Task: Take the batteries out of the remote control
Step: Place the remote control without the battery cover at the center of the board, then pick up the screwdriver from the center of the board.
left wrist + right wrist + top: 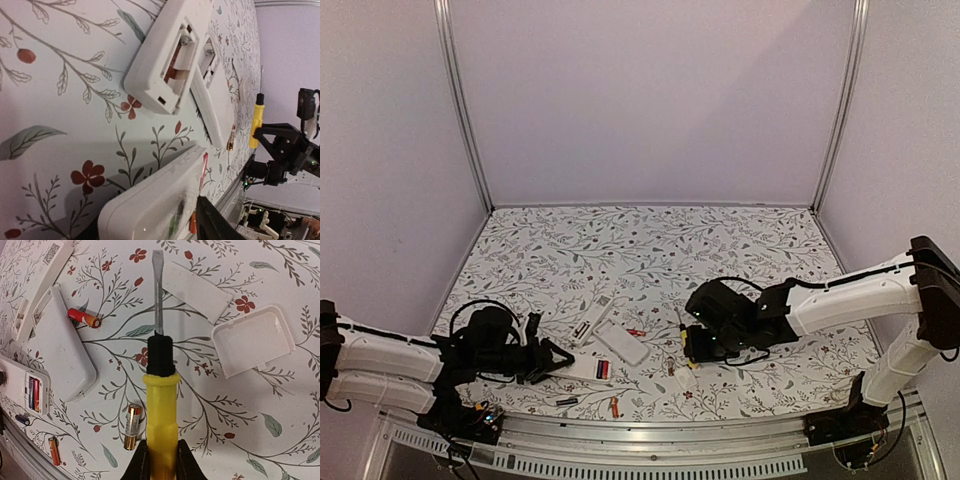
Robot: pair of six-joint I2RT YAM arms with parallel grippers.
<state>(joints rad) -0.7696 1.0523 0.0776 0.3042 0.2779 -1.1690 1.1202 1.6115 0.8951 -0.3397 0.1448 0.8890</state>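
Note:
My left gripper [558,358] is half open over the end of a white remote [588,368] lying on the table. The remote's open bay holds red and dark batteries [603,369], also seen in the right wrist view [33,394]. In the left wrist view the remote [155,200] fills the space between my fingers [212,220]. My right gripper [160,460] is shut on a yellow-handled screwdriver [160,405], held above the table right of the remotes [688,342]. Loose batteries lie about: a red one [84,317], a gold-and-black one [132,426], a dark blue one [22,419] and an orange one [54,450].
Two more white remotes lie in the middle, one face down [622,342] and one with an empty open bay [592,322], [165,55]. Two white cover plates [200,290], [255,342] lie by the screwdriver tip. The table's metal front rail [650,432] is close to the loose batteries.

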